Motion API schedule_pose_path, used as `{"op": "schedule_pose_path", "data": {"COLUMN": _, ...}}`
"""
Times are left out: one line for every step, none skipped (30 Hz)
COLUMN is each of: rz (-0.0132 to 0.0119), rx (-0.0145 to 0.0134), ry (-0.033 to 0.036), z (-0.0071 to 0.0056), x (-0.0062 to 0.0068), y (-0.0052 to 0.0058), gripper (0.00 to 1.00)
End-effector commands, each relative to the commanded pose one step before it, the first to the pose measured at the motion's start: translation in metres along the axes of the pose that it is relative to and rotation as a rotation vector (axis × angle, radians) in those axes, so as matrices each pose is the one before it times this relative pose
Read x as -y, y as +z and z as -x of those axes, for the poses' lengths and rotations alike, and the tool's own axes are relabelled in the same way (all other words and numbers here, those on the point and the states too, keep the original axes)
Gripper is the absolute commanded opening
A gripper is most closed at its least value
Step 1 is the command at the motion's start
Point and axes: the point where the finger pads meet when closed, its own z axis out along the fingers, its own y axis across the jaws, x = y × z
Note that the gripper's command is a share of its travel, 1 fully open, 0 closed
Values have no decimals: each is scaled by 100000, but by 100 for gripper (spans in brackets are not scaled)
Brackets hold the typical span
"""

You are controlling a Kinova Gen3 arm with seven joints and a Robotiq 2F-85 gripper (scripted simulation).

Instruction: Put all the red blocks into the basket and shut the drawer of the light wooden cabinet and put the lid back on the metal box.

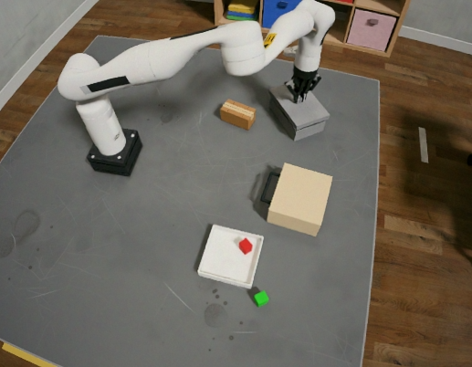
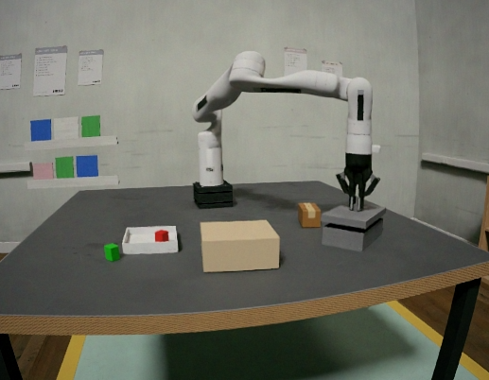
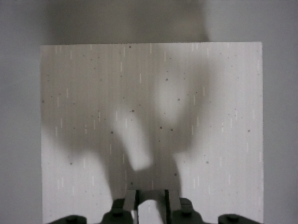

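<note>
My gripper (image 1: 300, 99) (image 2: 356, 207) (image 3: 152, 206) is shut on the grey lid's small knob. The lid (image 1: 309, 114) (image 2: 352, 217) (image 3: 225, 150) is slightly raised over the metal box (image 1: 310, 131) (image 2: 342, 238), with a dark gap between them in the exterior view. The box's inside is hidden. One red block (image 1: 246, 246) (image 2: 161, 235) lies inside the white basket (image 1: 225, 279) (image 2: 151, 248). The light wooden cabinet (image 1: 301, 196) (image 2: 241, 248) has a dark handle (image 1: 265, 188) on its left side in the top view; its drawer front is hidden.
A green block (image 1: 261, 298) (image 2: 112, 251) stands outside the basket, near its corner. A brown taped carton (image 1: 237, 115) (image 2: 309, 215) stands beside the metal box, on the robot base's side. The cabinet stands between the metal box and the basket.
</note>
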Motion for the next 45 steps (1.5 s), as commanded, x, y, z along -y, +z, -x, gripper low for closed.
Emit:
{"op": "schedule_pose_path", "data": {"rz": 225, "rx": 46, "ry": 14, "z": 11, "x": -59, "y": -1363, "gripper": 10}}
{"op": "schedule_pose_path", "data": {"rz": 0, "rx": 0, "ry": 0, "z": 0, "x": 0, "y": -353, "gripper": 10}}
{"op": "schedule_pose_path", "data": {"rz": 0, "rx": 0, "ry": 0, "z": 0, "x": 0, "y": -356, "gripper": 10}}
{"op": "schedule_pose_path", "data": {"rz": 0, "rx": 0, "ry": 0, "z": 0, "x": 0, "y": 0, "gripper": 10}}
{"op": "schedule_pose_path", "data": {"rz": 0, "rx": 0, "ry": 0, "z": 0, "x": 0, "y": 0, "gripper": 10}}
{"op": "schedule_pose_path", "data": {"rz": 0, "rx": 0, "ry": 0, "z": 0, "x": 0, "y": -357, "gripper": 10}}
{"op": "schedule_pose_path", "data": {"rz": 0, "rx": 0, "ry": 0, "z": 0, "x": 0, "y": -357, "gripper": 10}}
{"op": "schedule_pose_path", "data": {"rz": 0, "rx": 0, "ry": 0, "z": 0, "x": 0, "y": -355, "gripper": 10}}
{"op": "schedule_pose_path", "data": {"rz": 0, "rx": 0, "ry": 0, "z": 0, "x": 0, "y": -352, "gripper": 10}}
{"op": "schedule_pose_path", "data": {"rz": 0, "rx": 0, "ry": 0, "z": 0, "x": 0, "y": -347, "gripper": 10}}
{"op": "schedule_pose_path", "data": {"rz": 0, "rx": 0, "ry": 0, "z": 0, "x": 0, "y": -340, "gripper": 10}}
{"op": "schedule_pose_path", "data": {"rz": 0, "rx": 0, "ry": 0, "z": 0, "x": 0, "y": -332, "gripper": 10}}
{"op": "schedule_pose_path", "data": {"rz": 0, "rx": 0, "ry": 0, "z": 0, "x": 0, "y": -324, "gripper": 10}}
{"op": "schedule_pose_path", "data": {"rz": 0, "rx": 0, "ry": 0, "z": 0, "x": 0, "y": -313, "gripper": 10}}
{"op": "schedule_pose_path", "data": {"rz": 0, "rx": 0, "ry": 0, "z": 0, "x": 0, "y": -301, "gripper": 10}}
{"op": "schedule_pose_path", "data": {"rz": 0, "rx": 0, "ry": 0, "z": 0, "x": 0, "y": -289, "gripper": 10}}
{"op": "schedule_pose_path", "data": {"rz": 0, "rx": 1, "ry": 0, "z": 0, "x": 0, "y": -275, "gripper": 10}}
{"op": "schedule_pose_path", "data": {"rz": 0, "rx": -1, "ry": -1, "z": 0, "x": 0, "y": -261, "gripper": 10}}
{"op": "schedule_pose_path", "data": {"rz": 0, "rx": 1, "ry": 1, "z": 0, "x": -1, "y": -245, "gripper": 10}}
{"op": "schedule_pose_path", "data": {"rz": 0, "rx": -1, "ry": -1, "z": 0, "x": 0, "y": -230, "gripper": 10}}
{"op": "schedule_pose_path", "data": {"rz": 0, "rx": 0, "ry": 0, "z": 0, "x": 0, "y": 0, "gripper": 10}}
{"op": "schedule_pose_path", "data": {"rz": 0, "rx": 0, "ry": 0, "z": 0, "x": 0, "y": 0, "gripper": 10}}
{"op": "schedule_pose_path", "data": {"rz": 0, "rx": 1, "ry": 1, "z": 0, "x": 0, "y": -213, "gripper": 10}}
{"op": "schedule_pose_path", "data": {"rz": 0, "rx": 0, "ry": 0, "z": 0, "x": 0, "y": -196, "gripper": 10}}
{"op": "schedule_pose_path", "data": {"rz": 0, "rx": 0, "ry": 0, "z": 0, "x": 0, "y": -179, "gripper": 10}}
{"op": "schedule_pose_path", "data": {"rz": 0, "rx": 0, "ry": 0, "z": 0, "x": 0, "y": -161, "gripper": 10}}
{"op": "schedule_pose_path", "data": {"rz": 0, "rx": 0, "ry": 0, "z": 0, "x": 0, "y": -144, "gripper": 10}}
{"op": "schedule_pose_path", "data": {"rz": 0, "rx": -1, "ry": 0, "z": 0, "x": 0, "y": -127, "gripper": 10}}
{"op": "schedule_pose_path", "data": {"rz": 0, "rx": 1, "ry": 0, "z": 0, "x": 0, "y": -110, "gripper": 10}}
{"op": "schedule_pose_path", "data": {"rz": 0, "rx": 0, "ry": 0, "z": 0, "x": 0, "y": -93, "gripper": 10}}
{"op": "schedule_pose_path", "data": {"rz": 0, "rx": 0, "ry": 0, "z": 0, "x": 0, "y": -78, "gripper": 10}}
{"op": "schedule_pose_path", "data": {"rz": 0, "rx": 0, "ry": 0, "z": 0, "x": 0, "y": -63, "gripper": 10}}
{"op": "schedule_pose_path", "data": {"rz": 0, "rx": 0, "ry": 0, "z": 0, "x": 0, "y": -49, "gripper": 10}}
{"op": "schedule_pose_path", "data": {"rz": 0, "rx": 0, "ry": 0, "z": 0, "x": 0, "y": -37, "gripper": 10}}
{"op": "schedule_pose_path", "data": {"rz": 0, "rx": 0, "ry": 0, "z": 0, "x": 0, "y": -25, "gripper": 10}}
{"op": "schedule_pose_path", "data": {"rz": 0, "rx": 0, "ry": 0, "z": 0, "x": 0, "y": -16, "gripper": 10}}
{"op": "schedule_pose_path", "data": {"rz": 0, "rx": 0, "ry": 0, "z": 0, "x": 0, "y": -8, "gripper": 10}}
{"op": "schedule_pose_path", "data": {"rz": 0, "rx": 0, "ry": 0, "z": 0, "x": 0, "y": 0, "gripper": 10}}
{"op": "schedule_pose_path", "data": {"rz": 0, "rx": 0, "ry": 0, "z": 0, "x": 0, "y": 0, "gripper": 10}}
{"op": "schedule_pose_path", "data": {"rz": 0, "rx": 0, "ry": 0, "z": 0, "x": 0, "y": -3, "gripper": 10}}
{"op": "schedule_pose_path", "data": {"rz": 0, "rx": 0, "ry": 0, "z": 0, "x": 0, "y": 0, "gripper": 10}}
{"op": "schedule_pose_path", "data": {"rz": 0, "rx": 0, "ry": 1, "z": 0, "x": 0, "y": 0, "gripper": 10}}
{"op": "schedule_pose_path", "data": {"rz": 2, "rx": 0, "ry": 4, "z": -2, "x": 0, "y": -1, "gripper": 10}}
{"op": "schedule_pose_path", "data": {"rz": 6, "rx": -1, "ry": 11, "z": -5, "x": 1, "y": -2, "gripper": 10}}
{"op": "schedule_pose_path", "data": {"rz": 11, "rx": -2, "ry": 21, "z": -10, "x": 1, "y": -4, "gripper": 10}}
